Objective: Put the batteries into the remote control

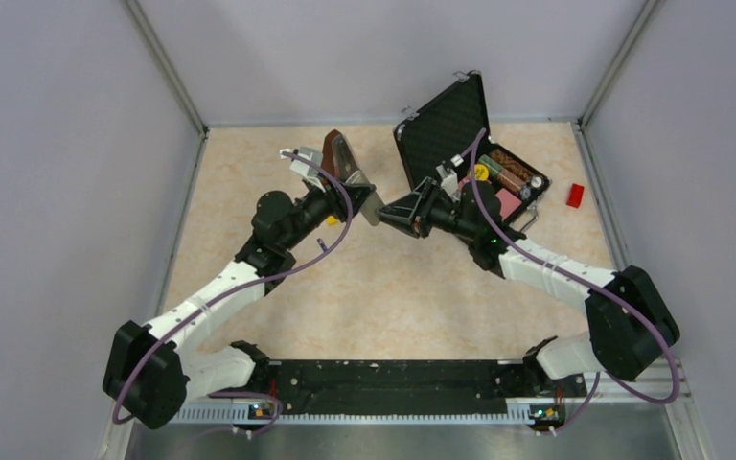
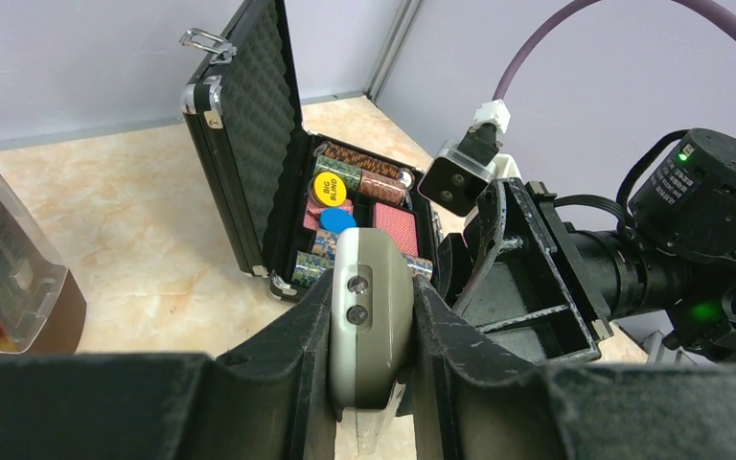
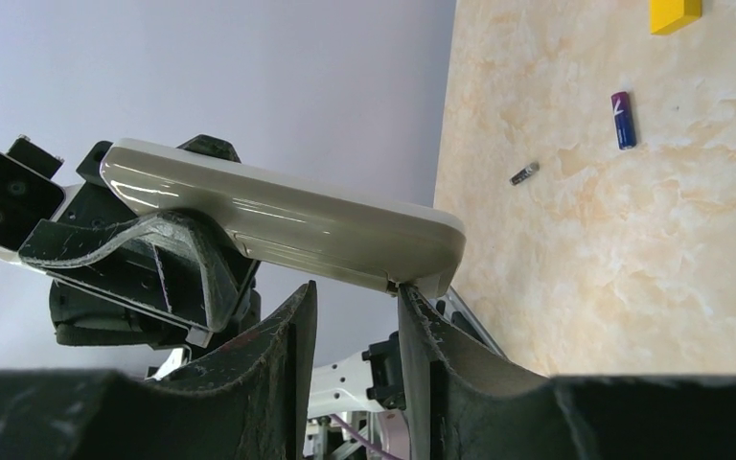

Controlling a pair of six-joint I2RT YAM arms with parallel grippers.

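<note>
As left claw [image 2: 372, 305] clamps remote [image 2: 369, 331], right claw [image 3: 356, 299] beside

Enclosed on three sides by plain, pale lilac-grey walls [image 1: 364, 57], joined at the rear corners by slim metal posts [image 1: 166, 67]. Table [image 1: 393, 287] surfaced in beige marble-pattern laminate across the centre of the frame. Evenly, diffusely lit, with soft shadows only. Bare metal strip [image 1: 393, 443] along the bottom edge.

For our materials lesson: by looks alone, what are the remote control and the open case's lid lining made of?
Remote control: probably plastic, smooth and glossy, with light streaks reflected along its shell. Lid lining: likely foam, matte black, dimpled all over.
</note>
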